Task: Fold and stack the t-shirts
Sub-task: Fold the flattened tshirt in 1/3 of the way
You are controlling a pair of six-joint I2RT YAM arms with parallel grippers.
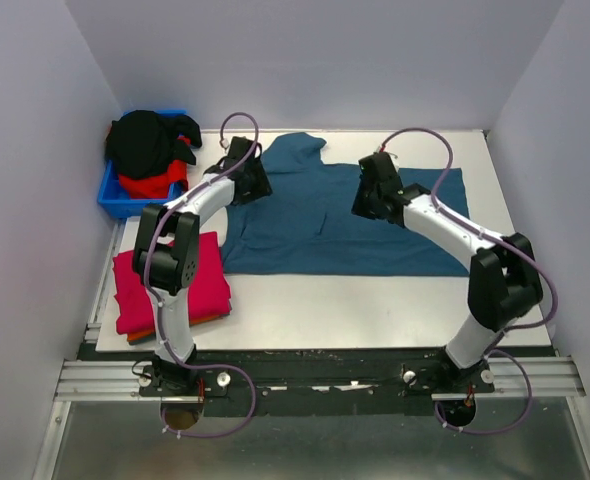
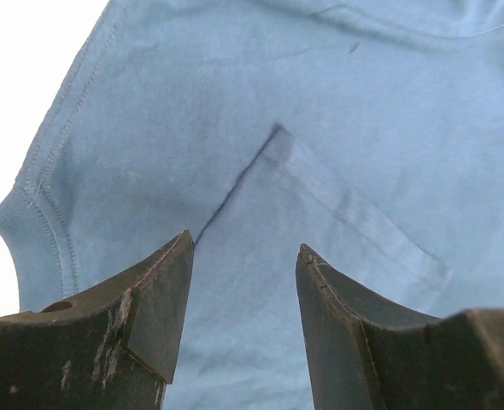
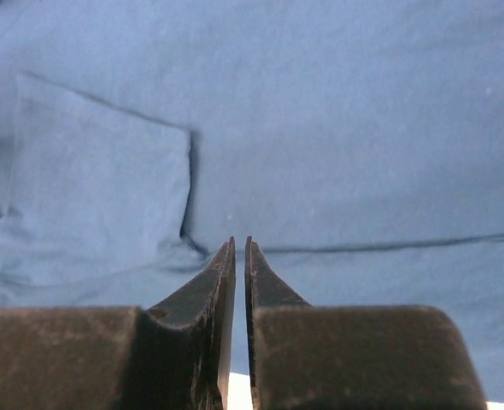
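Two arms over the spread teal shirt (image 1: 335,225): left gripper (image 2: 243,248) open, right gripper (image 3: 240,243) closed, empty. Folding apparently under way; next, each must pinch an edge.

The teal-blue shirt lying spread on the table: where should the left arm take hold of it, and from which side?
Probably the stitched hem corner at the outer edge of the teal-blue t-shirt. It ends on bare table, giving a free edge to pinch; the middle has a folded-in sleeve lying on it. Come in low from the table side, the open left gripper straddling the hem.
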